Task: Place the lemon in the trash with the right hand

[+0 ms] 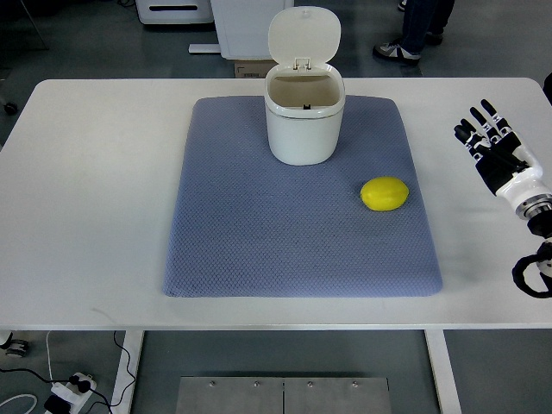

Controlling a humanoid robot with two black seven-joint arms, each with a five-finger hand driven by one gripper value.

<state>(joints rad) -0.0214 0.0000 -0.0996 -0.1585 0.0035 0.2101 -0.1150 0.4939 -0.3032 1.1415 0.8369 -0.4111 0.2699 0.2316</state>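
1. Top view, steep look down from the robot's side; nearest is the front edge of the white table (86, 259), with floor, cables and a power strip (67, 392) below it; nothing rests on this front strip of tabletop.
2. A blue-grey mat (259, 224) covers the middle of the table; judged to mark the work area and keep a round fruit from rolling.
3. Lemon (385, 193) lies on the right part of the mat, long axis roughly left-right, free of any contact; it sits on the side nearest the working arm, which suits a right-hand pick.
4. Right hand (493, 142) is over bare tabletop at the right edge, past the mat's right border and well apart from the lemon; arm enters from the right edge with a white wrist and dark cabling; fingers spread wide, pointing away from the robot; it holds nothing and touches nothing visible.
5. Left hand: not seen anywhere in the view.
6. Trash bin (304, 121), white, stands upright at the far centre of the mat; lid hinged back and open, mouth clear, interior looks empty; open lid judged as readiness to receive the drop.
7. Beyond the table: grey floor, white equipment, a cardboard box (250, 69), and a person's legs and shoes (412, 39) at top right.
8. Judgement: task at its start; reach, grasp, carry and drop are not yet done.
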